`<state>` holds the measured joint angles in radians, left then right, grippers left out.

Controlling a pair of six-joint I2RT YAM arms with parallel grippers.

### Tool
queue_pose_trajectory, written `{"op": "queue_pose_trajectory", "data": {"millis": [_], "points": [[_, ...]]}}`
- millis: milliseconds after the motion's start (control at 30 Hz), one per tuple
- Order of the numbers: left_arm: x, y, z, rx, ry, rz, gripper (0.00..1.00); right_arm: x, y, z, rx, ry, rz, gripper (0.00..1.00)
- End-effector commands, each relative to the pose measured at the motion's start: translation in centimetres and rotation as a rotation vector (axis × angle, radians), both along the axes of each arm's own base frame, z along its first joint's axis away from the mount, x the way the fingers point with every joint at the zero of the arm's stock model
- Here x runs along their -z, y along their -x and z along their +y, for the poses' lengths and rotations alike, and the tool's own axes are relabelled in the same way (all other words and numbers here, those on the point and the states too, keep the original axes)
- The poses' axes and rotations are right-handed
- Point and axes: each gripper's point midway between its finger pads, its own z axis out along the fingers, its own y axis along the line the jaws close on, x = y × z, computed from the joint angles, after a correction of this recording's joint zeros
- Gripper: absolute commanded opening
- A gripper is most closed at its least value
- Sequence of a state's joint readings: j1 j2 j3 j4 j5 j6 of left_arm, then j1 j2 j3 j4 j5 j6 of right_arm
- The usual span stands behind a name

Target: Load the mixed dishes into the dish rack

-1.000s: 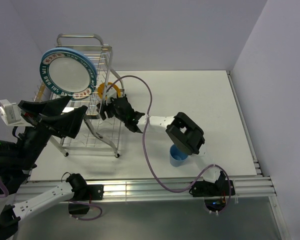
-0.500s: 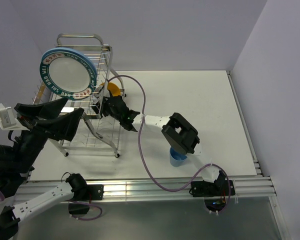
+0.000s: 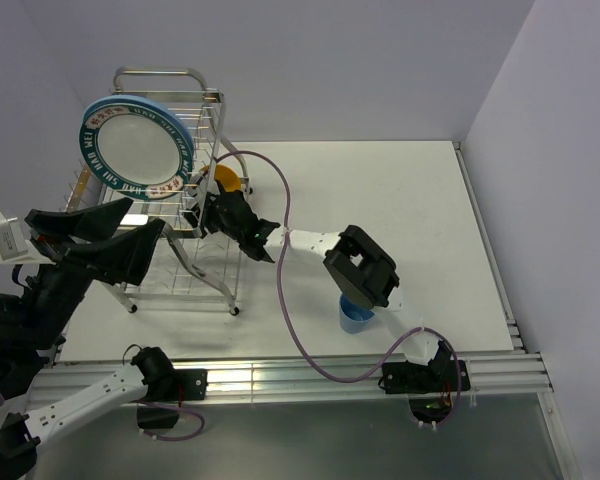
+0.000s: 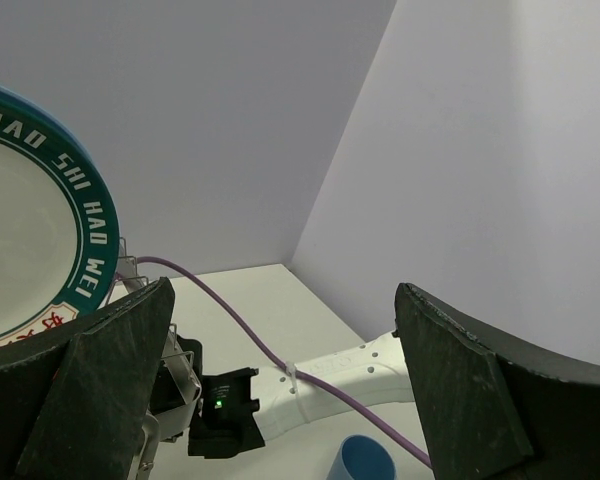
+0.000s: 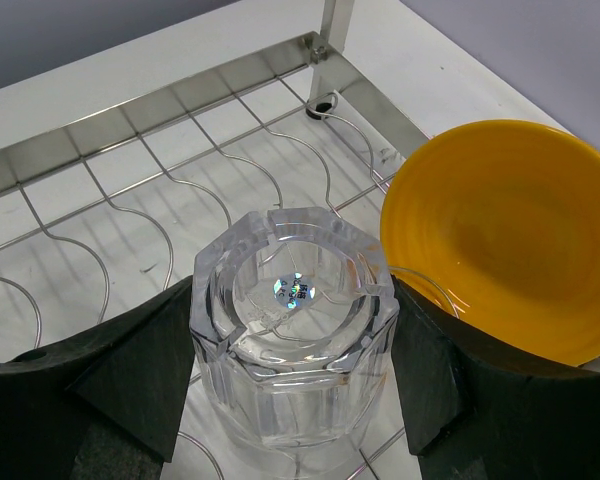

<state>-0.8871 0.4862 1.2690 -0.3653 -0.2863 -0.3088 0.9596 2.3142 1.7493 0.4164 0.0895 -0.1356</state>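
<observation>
Fingers of our right gripper point(image 5: 292, 365) clamp both sides of the small clear glass point(image 5: 292, 300), low centre of the wrist view, over the dish rack point(image 5: 130, 110) wires; the orange-yellow bowl point(image 5: 500, 250) sits just right. We see our left gripper point(image 4: 282, 290) spread wide, empty, at the overhead frame's left edge

White arms point(image 3: 315, 241), black joints point(image 3: 365, 268), purple cables point(image 3: 280, 285) (fingers point(image 4: 110, 385) matte black).

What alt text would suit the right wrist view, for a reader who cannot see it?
The right gripper grips a clear glass between its two black fingers, over a wire shelf of the rack. A yellow bowl lies close to the right of the glass, behind a wire.
</observation>
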Motion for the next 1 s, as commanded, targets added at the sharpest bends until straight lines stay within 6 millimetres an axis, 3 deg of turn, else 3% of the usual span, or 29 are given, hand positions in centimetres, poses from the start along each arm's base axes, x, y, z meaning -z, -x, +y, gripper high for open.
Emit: {"op": "queue_pose_trajectory", "data": {"millis": [0,267,400,467,500,567,633,933,967], "points": [[-0.7,0.4,0.5,-0.001,0.013,-0.024,0.99,-3.5,-0.7,0.1,0.019,-0.068,-0.051,0.07],[-0.6,0.3,0.0,0.013,0.002,-0.023,0.99,-3.2,-0.6,-0.3,0.022,-0.058,-0.041,0.34],[-0.6,0.3,-0.1,0.012,0.000,-0.019,0.99,-3.2,-0.6,-0.5,0.030,-0.056,-0.041,0.65],[-0.7,0.4,0.1,0.011,0.005,-0.021,0.99,-2.9,-0.6,-0.6,0.031,-0.051,-0.039,0.69],[-0.7,0.4,0.0,0.013,0.005,-0.021,0.99,-3.1,-0.6,-0.6,0.031,-0.055,-0.042,0.81],[-0.7,0.4,0.0,0.014,0.005,-0.022,0.99,-3.1,-0.5,-0.8,0.036,-0.057,-0.042,0.95],[-0.6,0.4,-0.1,0.016,0.002,-0.020,0.99,-3.0,-0.4,-0.9,0.034,-0.058,-0.045,1.00],[-0.7,0.3,-0.3,0.024,0.004,-0.016,0.99,-3.0,0.5,-1.6,0.015,-0.069,-0.057,1.00],[-0.6,0.3,-0.4,0.026,0.001,-0.015,0.99,-3.7,0.6,-1.7,0.012,-0.087,-0.069,1.00]]}}
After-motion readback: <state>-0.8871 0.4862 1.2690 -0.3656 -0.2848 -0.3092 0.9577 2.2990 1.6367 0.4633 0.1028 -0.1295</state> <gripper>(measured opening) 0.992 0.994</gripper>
